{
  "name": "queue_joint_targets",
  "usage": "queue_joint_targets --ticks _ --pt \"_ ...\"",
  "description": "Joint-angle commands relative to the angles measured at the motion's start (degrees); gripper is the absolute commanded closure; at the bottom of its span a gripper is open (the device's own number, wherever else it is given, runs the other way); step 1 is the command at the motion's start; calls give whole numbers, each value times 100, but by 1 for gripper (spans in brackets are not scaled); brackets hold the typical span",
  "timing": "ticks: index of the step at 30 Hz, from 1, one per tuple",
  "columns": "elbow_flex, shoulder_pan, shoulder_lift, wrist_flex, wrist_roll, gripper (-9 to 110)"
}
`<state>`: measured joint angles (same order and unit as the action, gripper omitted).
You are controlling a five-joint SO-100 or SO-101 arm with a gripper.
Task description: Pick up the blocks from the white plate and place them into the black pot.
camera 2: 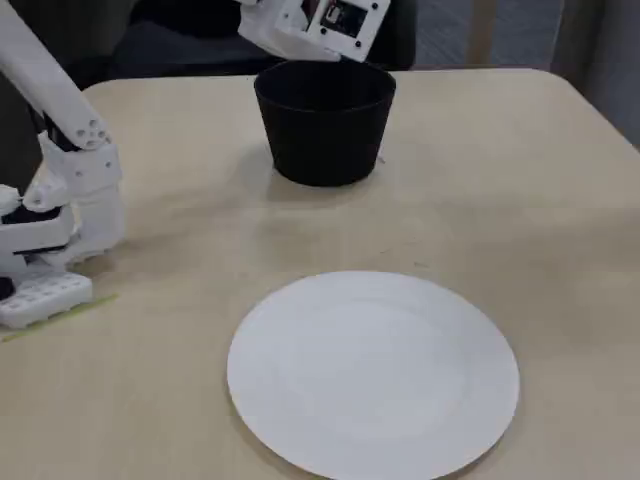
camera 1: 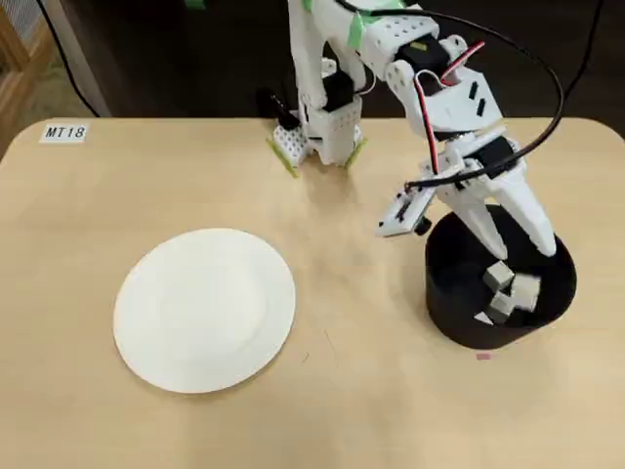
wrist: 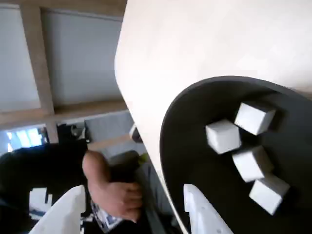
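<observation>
Several small white blocks (camera 1: pixel 508 290) lie together on the floor of the black pot (camera 1: pixel 459 318) at the right of the overhead view. The wrist view shows the same blocks (wrist: pixel 251 146) inside the pot (wrist: pixel 195 146), none touching a finger. My gripper (camera 1: pixel 524 252) hangs over the pot's far rim, open, with nothing between its fingers (wrist: pixel 200 214). The white plate (camera 1: pixel 205 310) lies bare at the left of the overhead view. In the fixed view the plate (camera 2: pixel 372 372) is in the foreground and the pot (camera 2: pixel 325 125) stands behind it, its inside hidden.
The arm's base (camera 1: pixel 317 132) is fixed at the table's far edge. A label reading MT18 (camera 1: pixel 64 132) sits at the far left corner. A person's hand (wrist: pixel 114 192) shows beyond the table edge in the wrist view.
</observation>
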<state>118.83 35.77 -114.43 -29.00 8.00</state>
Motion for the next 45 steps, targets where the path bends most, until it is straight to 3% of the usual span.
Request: queue_joint_targets --ticks 1,6,10,16,23,31,41,45 --pt "-79 -97 -299 26 35 70" --pt "-97 -211 -316 97 -18 77" --pt "-105 -431 -396 105 -123 104" --pt "-176 -984 -712 -202 -149 104" --pt "-237 -2109 -1635 -1582 -97 104" --pt "1081 -3182 -3964 -2602 149 104" --pt "3656 -3155 -7198 -3384 -53 104" --pt "3990 -2988 -7189 -3568 141 104"
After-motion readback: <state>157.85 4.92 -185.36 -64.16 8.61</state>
